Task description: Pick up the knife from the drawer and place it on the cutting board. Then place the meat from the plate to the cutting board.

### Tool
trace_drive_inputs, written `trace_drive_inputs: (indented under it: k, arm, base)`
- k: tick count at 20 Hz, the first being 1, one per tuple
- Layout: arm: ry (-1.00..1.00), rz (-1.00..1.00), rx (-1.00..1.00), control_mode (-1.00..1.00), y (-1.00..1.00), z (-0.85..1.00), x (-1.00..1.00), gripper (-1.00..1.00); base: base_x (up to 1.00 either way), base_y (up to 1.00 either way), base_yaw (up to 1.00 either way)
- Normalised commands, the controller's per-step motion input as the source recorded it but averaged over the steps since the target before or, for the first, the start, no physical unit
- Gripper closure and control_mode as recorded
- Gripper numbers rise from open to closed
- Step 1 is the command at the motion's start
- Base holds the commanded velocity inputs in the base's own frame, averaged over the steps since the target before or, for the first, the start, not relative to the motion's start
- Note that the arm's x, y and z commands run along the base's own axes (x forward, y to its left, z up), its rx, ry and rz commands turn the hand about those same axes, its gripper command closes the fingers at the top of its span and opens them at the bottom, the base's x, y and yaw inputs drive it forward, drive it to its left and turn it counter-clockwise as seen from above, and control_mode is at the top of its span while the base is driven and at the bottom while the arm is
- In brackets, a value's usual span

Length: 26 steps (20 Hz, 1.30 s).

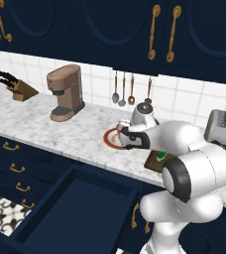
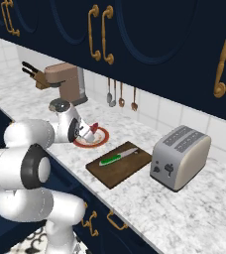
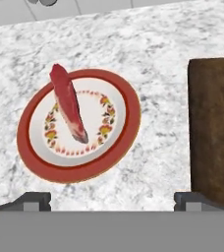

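The knife (image 2: 116, 158), green-handled with a short silver blade, lies flat on the dark brown cutting board (image 2: 119, 168). To the board's left stands the white plate (image 3: 128, 118) with its red-orange rim. The red meat (image 3: 67, 106) lies across the plate's left half, one end over the rim. My gripper (image 3: 111, 202) hangs open just above the plate's near edge, with a fingertip (image 3: 33, 201) at each side and nothing between them. In the left base view the gripper (image 1: 125, 139) covers part of the plate (image 1: 109, 139). The navy drawer (image 1: 70, 213) stands pulled out below the counter.
A silver toaster (image 2: 180, 156) stands right of the board. Further left are a brown coffee machine (image 1: 65, 92) and a knife block (image 1: 16, 85). Utensils (image 1: 125, 89) hang on the tiled wall.
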Motion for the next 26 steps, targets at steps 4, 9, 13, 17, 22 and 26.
trace_drive_inputs:
  k: [4,9,13,17,22,26]
  arm:
    - [0.05,0.06,-0.01,-1.00,0.40,-0.21,0.61,-1.00]
    - [0.00,0.00,-0.03,-1.00,0.22,-0.30,0.44,-1.00]
    - [-0.01,0.00,0.00,-1.00,0.00,-0.36,0.25,-1.00]
    - [-0.01,0.00,0.00,-1.00,0.00,-0.37,0.29,-1.00]
    - [0.00,0.00,0.00,-1.00,0.00,-0.22,0.38,-1.00]
    - [0.00,0.01,0.00,-1.00,0.00,-0.15,0.55,-1.00]
  base:
    - [0.00,0.00,0.00]
    - [0.00,0.00,0.00]
    - [0.00,0.00,0.00]
    - [0.00,0.00,0.00]
    - [0.00,0.00,0.00]
    - [0.00,0.00,0.00]
